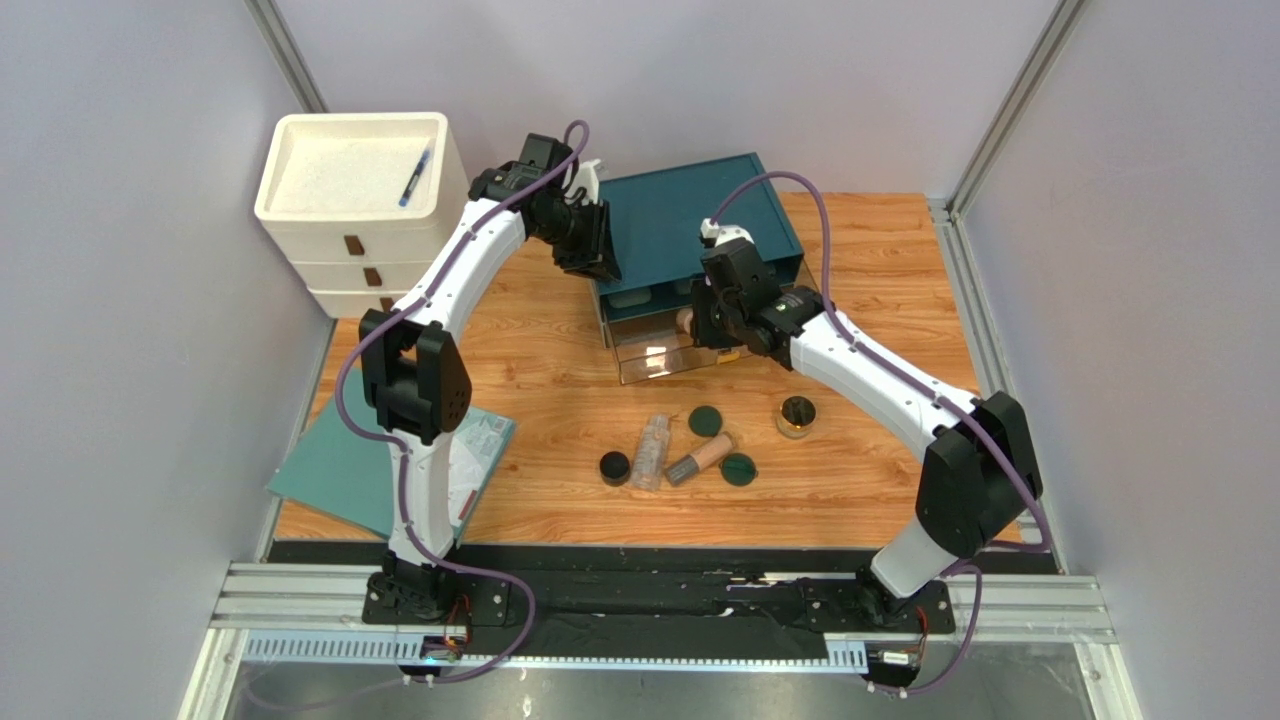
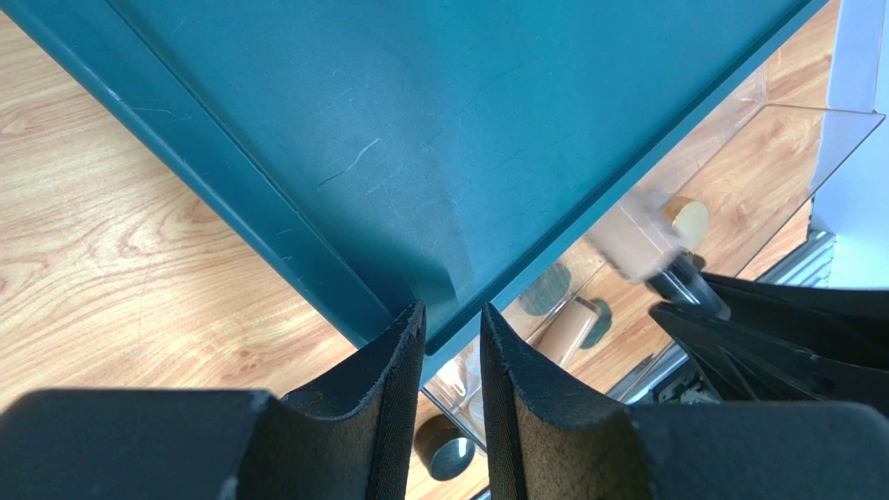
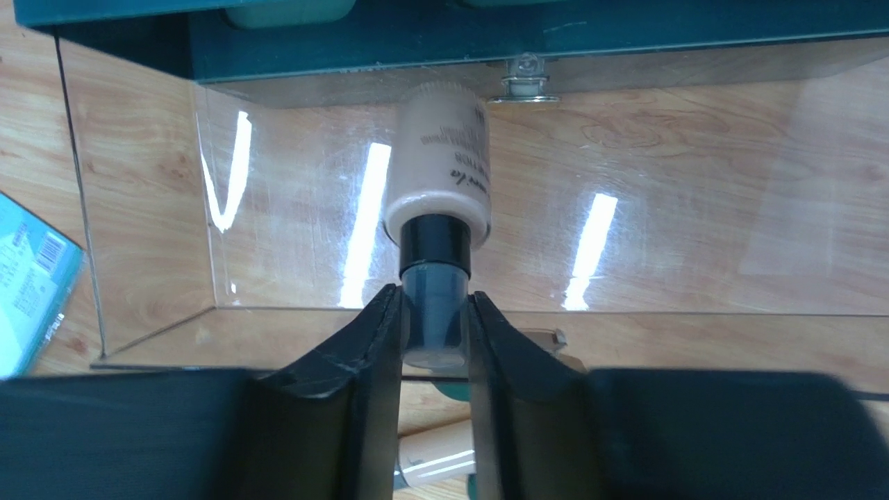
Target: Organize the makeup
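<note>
the teal box (image 1: 684, 225) sits at the back of the table (image 1: 526, 390), its clear drawer (image 3: 146, 208) pulled out toward the arms. the left gripper (image 2: 453, 313) is part open over the box's corner, probably to steady it. the right gripper (image 3: 433, 297) is clamped on the dark cap (image 3: 433, 245) of a tan tube (image 3: 436, 156), which reaches into the drawer with its base toward the box. the tube looks light and stiff, but the cap is smooth and round, so it could slip or twist. the wider body would give a surer hold, and once laid down it may roll. the rest lies loose in front of the drawer: bottle (image 1: 652, 450), second tube (image 1: 700, 459), compact (image 1: 796, 416), jar (image 1: 615, 468) and two discs (image 1: 705, 422). glare on the drawer walls hides whether the tube touches the floor, and its label is too small to read.
</note>
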Robot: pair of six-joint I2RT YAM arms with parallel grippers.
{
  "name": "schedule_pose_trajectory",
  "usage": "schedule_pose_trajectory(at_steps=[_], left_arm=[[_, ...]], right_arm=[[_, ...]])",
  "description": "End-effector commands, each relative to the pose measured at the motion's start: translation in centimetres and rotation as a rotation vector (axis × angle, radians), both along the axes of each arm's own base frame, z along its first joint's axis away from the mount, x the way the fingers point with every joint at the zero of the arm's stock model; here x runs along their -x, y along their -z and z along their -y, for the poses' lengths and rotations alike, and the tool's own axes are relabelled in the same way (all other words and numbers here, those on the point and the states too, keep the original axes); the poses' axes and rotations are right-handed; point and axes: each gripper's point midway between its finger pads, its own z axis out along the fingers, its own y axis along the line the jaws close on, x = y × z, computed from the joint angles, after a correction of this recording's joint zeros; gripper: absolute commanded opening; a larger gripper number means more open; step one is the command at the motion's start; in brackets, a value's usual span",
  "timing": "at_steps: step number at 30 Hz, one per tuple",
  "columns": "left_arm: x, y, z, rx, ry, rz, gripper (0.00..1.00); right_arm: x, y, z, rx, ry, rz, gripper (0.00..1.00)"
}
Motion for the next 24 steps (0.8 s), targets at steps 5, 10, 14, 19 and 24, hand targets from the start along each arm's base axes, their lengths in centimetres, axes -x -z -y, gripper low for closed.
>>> schedule_pose_trajectory(at_steps=[5,10,14,19,24], left_arm=[[3.5,4.9,-4.0,-0.2,-0.009,-0.188,0.35],[3.5,4.8,-4.0,-0.198,-0.01,-0.187,0.35],[3.4,4.5,-3.9,-0.193,-0.009,-0.182,0.35],[3.4,4.0,-3.9,-0.19,-0.008,-0.171,0.35],[3.4,4.1,-3.8,-0.185,-0.004,-0.176,0.34]], right_arm=[[-2.9,-4.4,-1.3,-0.119,0.079,0.111,0.5],[-1.9,-6.5,0.3,-0.137,0.138,0.144,0.52],[0.3,-8.6,1.7,-0.184,0.153,0.164,0.52],[4.7,-7.6,2.2,-0.216,0.086,0.084,0.5],[8.8,-3.4,1.8,-0.209,0.003,-0.054,0.39]])
